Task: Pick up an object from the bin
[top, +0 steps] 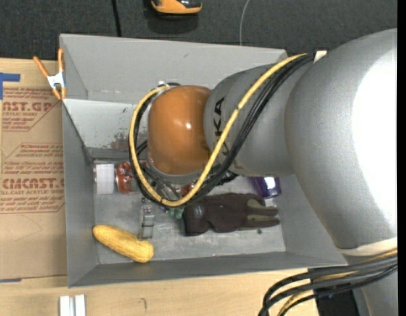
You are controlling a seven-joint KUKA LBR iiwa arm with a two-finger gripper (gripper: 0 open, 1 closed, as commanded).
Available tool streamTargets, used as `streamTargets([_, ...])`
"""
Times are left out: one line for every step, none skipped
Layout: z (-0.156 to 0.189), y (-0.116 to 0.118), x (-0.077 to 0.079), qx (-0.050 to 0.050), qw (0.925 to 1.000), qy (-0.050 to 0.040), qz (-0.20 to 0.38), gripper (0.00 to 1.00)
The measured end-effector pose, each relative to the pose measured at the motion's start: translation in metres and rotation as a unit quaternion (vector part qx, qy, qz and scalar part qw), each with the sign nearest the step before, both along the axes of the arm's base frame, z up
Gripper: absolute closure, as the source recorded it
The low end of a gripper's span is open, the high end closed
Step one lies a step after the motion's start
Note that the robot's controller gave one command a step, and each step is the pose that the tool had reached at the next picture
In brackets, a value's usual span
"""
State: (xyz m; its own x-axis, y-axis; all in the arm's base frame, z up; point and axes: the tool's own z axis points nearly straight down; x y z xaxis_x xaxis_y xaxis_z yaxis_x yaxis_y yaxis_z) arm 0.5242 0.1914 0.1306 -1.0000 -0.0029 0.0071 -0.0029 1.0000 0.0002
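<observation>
Robotics lab: cabled arm above grey metal bin.

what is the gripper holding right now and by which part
Nothing visibly held: the gripper is low over the bin floor, beside the yellow corn cob and left of the dark glove.

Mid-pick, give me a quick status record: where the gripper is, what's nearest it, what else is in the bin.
gripper: low in the bin, under the orange wrist cover, left of centre
nearest: yellow corn cob just below it in the picture; dark glove to its right
others: red and white canister by the left wall; purple thing past the glove, partly hidden by the arm
held: cannot tell
</observation>
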Motion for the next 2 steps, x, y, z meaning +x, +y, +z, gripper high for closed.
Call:
streamTargets([0.004, -0.001, 0.002, 0.001, 1.0000, -0.0036, -0.001, 0.00])
streamTargets([-0.045, -0.021, -0.044, 0.000, 1.0000, -0.0033, 0.006, 1.00])
